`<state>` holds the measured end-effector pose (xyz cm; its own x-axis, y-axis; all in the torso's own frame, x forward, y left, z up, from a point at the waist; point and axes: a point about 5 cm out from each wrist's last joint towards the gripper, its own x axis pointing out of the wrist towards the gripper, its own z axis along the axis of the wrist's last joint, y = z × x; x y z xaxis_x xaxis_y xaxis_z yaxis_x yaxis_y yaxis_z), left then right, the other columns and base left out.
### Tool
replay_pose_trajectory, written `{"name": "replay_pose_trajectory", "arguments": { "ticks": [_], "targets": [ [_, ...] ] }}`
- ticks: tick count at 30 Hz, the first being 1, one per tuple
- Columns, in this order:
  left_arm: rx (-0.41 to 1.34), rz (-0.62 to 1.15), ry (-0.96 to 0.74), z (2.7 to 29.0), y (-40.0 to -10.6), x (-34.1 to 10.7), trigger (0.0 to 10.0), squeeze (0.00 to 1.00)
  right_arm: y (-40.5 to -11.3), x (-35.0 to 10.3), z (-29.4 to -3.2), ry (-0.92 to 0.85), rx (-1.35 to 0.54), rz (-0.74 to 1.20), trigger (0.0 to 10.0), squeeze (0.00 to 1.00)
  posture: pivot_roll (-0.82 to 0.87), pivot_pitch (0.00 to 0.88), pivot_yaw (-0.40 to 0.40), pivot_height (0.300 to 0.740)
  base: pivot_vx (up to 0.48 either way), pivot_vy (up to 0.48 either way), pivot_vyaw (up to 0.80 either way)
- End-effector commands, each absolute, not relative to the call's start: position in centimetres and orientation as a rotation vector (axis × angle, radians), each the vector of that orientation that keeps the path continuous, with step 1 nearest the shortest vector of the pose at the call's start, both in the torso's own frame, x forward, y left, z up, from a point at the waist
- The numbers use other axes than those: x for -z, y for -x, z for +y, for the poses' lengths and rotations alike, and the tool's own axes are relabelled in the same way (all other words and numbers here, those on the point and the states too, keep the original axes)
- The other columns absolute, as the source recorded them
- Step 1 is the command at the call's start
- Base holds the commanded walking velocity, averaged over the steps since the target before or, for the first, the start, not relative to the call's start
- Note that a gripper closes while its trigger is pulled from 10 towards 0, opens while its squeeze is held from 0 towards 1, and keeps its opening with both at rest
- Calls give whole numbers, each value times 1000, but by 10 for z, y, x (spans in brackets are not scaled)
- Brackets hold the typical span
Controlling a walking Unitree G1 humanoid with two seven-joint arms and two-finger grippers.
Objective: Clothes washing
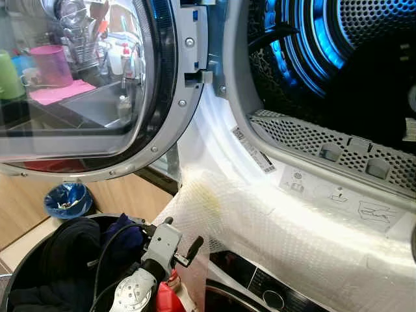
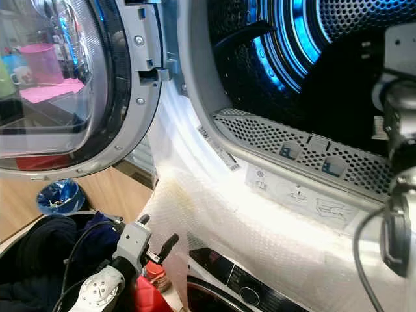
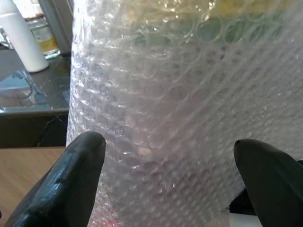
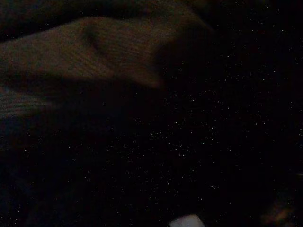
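Left wrist view: bubble wrap [image 3: 180, 104] just beyond spread fingers [image 3: 71, 184]

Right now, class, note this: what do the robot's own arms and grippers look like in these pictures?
The left arm is silver-white, with a round perforated joint cover and black cables looping beside it. Its left gripper has two long, black, rounded fingers. The right arm shows grey and silver housings with a black cable running down it.
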<state>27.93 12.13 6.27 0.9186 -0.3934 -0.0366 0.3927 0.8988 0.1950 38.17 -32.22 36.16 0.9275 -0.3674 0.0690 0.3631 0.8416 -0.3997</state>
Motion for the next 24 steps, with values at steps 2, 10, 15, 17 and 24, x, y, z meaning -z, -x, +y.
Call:
{"name": "replay_pose_trajectory", "arguments": {
  "ticks": [2, 10, 15, 17, 24],
  "targets": [
    [407, 75, -222, 129, -272, -49, 10000, 0, -373, -382, -319, 438, 383, -64, 10000, 1000, -40, 1, -8, 740, 0, 0, 0],
    [427, 86, -225, 131, -271, -49, 10000, 0, -345, -379, -309, 217, 354, -117, 10000, 1000, -39, 17, 3, 740, 0, 0, 0],
    [434, 92, -224, 132, -270, -49, 10000, 0, -323, -361, -295, 179, 311, -62, 10000, 0, -42, 23, 11, 740, 0, 0, 0],
    [445, 96, -226, 132, -270, -49, 10000, 0, -313, -357, -295, 170, 324, -51, 10000, 0, -45, 26, 14, 740, 0, 0, 0],
    [457, 99, -230, 133, -270, -50, 10000, 0, -289, -351, -288, 536, 339, -42, 10000, 0, -46, 29, 24, 740, 0, 0, 0]
  ]
}}
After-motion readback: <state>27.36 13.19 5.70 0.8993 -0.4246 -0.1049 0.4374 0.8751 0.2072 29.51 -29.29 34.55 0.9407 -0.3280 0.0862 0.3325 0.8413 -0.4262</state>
